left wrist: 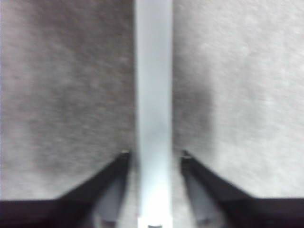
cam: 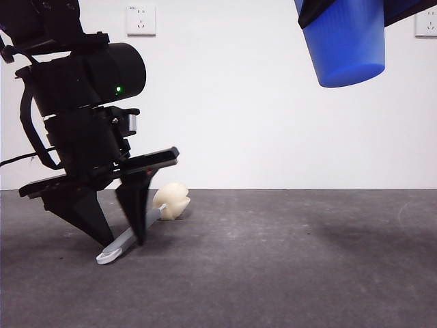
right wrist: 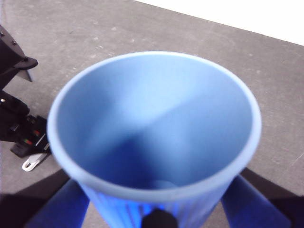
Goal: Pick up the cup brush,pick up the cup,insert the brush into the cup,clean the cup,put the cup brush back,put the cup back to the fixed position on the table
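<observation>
The cup brush lies on the table (cam: pixel 287 260) at the left, with its cream sponge head (cam: pixel 172 200) farther back and its white looped end (cam: pixel 108 257) nearer. My left gripper (cam: pixel 123 240) is down at the table, jaws open on either side of the grey handle (left wrist: pixel 153 95) with a small gap on each side. My right gripper (right wrist: pixel 154 209) is shut on the blue ribbed cup (cam: pixel 345 44) and holds it high at the upper right, tilted, with its base downward. The cup's open mouth (right wrist: pixel 152 123) fills the right wrist view, and it is empty.
A white wall stands behind the table, with a socket at the upper left (cam: pixel 141 20) and another at the upper right edge (cam: pixel 427 24). The left arm (right wrist: pixel 14 109) and the brush's looped end (right wrist: pixel 32 162) show beside the cup in the right wrist view.
</observation>
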`<state>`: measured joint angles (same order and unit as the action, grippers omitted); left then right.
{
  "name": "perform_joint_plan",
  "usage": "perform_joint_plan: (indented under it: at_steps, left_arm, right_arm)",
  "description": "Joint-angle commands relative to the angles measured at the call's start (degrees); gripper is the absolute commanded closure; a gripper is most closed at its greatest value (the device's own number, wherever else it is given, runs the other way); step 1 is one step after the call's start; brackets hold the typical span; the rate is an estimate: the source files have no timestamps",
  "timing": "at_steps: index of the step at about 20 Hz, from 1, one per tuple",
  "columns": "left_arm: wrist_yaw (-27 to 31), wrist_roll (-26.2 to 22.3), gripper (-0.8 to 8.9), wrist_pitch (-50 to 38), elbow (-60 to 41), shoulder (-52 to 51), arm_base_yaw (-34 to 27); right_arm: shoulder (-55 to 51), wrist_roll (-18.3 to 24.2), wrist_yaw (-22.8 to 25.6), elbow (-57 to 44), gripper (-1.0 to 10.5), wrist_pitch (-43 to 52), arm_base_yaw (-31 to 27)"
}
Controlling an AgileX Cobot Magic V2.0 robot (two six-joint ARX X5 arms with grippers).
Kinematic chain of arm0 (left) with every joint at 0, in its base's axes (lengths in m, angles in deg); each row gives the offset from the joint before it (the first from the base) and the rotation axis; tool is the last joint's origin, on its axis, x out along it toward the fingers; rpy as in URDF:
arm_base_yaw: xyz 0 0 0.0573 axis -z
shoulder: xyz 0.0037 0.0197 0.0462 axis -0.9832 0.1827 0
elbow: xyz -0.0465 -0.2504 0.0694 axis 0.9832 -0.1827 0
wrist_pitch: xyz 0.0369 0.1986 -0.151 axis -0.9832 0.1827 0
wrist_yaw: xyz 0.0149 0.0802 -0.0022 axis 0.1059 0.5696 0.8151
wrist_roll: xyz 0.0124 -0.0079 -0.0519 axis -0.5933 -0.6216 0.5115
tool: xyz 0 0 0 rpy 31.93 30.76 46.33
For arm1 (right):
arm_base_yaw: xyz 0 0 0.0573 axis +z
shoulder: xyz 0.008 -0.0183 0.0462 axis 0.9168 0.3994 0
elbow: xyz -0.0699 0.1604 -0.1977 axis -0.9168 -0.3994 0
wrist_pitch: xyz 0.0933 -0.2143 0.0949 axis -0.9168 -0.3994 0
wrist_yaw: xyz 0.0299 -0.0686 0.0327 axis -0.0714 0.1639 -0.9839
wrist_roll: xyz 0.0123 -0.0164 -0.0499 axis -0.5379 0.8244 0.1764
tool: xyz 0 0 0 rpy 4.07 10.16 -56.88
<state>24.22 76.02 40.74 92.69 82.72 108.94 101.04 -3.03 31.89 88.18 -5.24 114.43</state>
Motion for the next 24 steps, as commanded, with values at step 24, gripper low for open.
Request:
perform_joint_plan:
  at_steps: [24]
  left_arm:
    - [-3.82, -7.91, 4.98, 18.84, 0.02, -46.84, 0.11]
  right_arm:
    - [39.45, 2.82, -19.61, -8.22, 9.6, 47.67, -19.91]
